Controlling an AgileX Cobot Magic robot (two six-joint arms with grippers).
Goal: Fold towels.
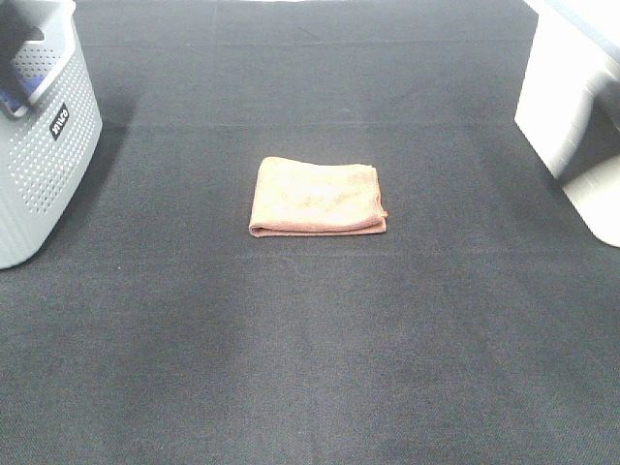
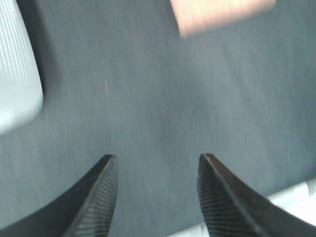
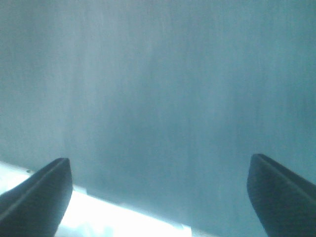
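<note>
while nothing is touching it, these lines are telling what is showing:

towel (image 1: 317, 198): it is lying folded into a small pad in the middle of the dark table cloth (image 1: 310, 358). its edges are looking thick and stacked on the near side and the right side. it is light peach-orange.

towel from the left wrist: a blurry corner of it (image 2: 217, 14) is peeking in at the far edge of the picture, well apart from the fingers.

left gripper (image 2: 157, 170): its two dark ridged fingers (image 2: 98, 197) are standing apart with only table cloth showing between them. it is holding nothing.

right gripper (image 3: 160, 173): its fingers (image 3: 39, 195) are spread very wide, one at each side of the picture. it is holding nothing, and only table cloth and a bright pale edge are showing under it.

basket (image 1: 48, 145): this grey one with little holes is sitting at the far left of the table, well apart from the towel. something blue (image 1: 24, 95) is sticking out of its top.

white thing (image 1: 572, 87): it is sitting at the far right edge of the table, also well away from the towel. i cannot tell what it is.
</note>
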